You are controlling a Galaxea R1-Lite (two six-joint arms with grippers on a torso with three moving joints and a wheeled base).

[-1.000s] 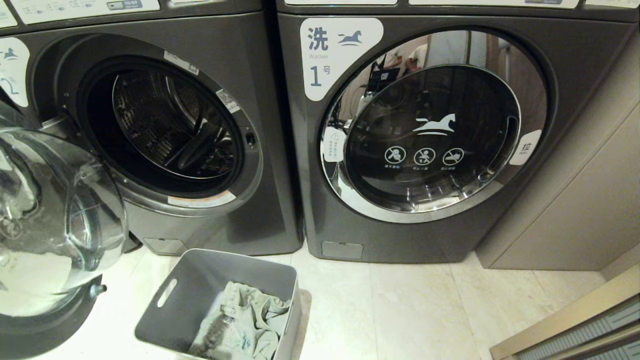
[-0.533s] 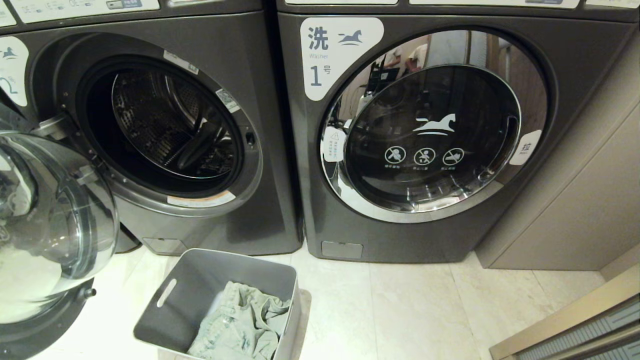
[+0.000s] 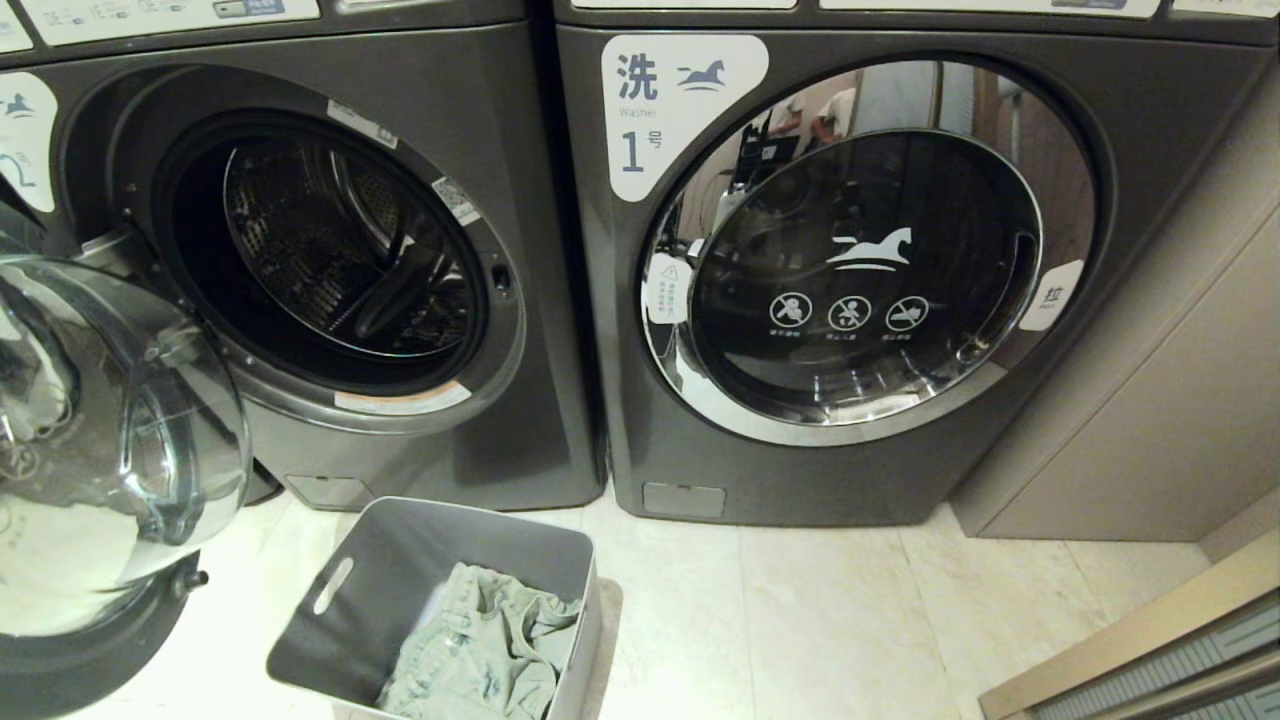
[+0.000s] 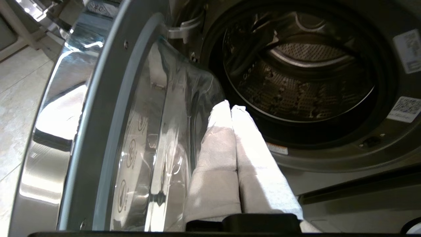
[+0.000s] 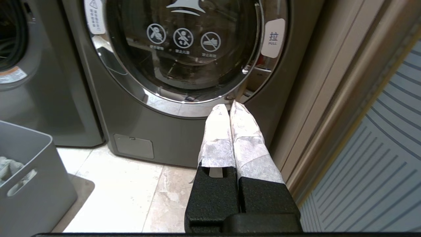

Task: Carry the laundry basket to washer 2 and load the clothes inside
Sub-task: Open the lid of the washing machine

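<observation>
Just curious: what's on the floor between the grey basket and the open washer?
Only bare pale floor tile separates the laundry basket from washer 2, per the head view.

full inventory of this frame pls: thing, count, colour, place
washer 2: 1, dark grey, on the left, drum exposed
washer 2 door: 1, chrome rim with clear glass, swung open at far left
washer 1: 1, dark grey, to the right of washer 2, door shut
laundry basket: 1, grey, on the floor in front of washer 2
clothes: 1 garment, pale green-grey, inside the basket
floor: pale stone tiles
wall panel: beige, right of washer 1
left pincer: white-wrapped fingers, shut, empty, beside the open door, aimed at the drum
right pincer: white-wrapped fingers, shut, empty, low before washer 1
</observation>
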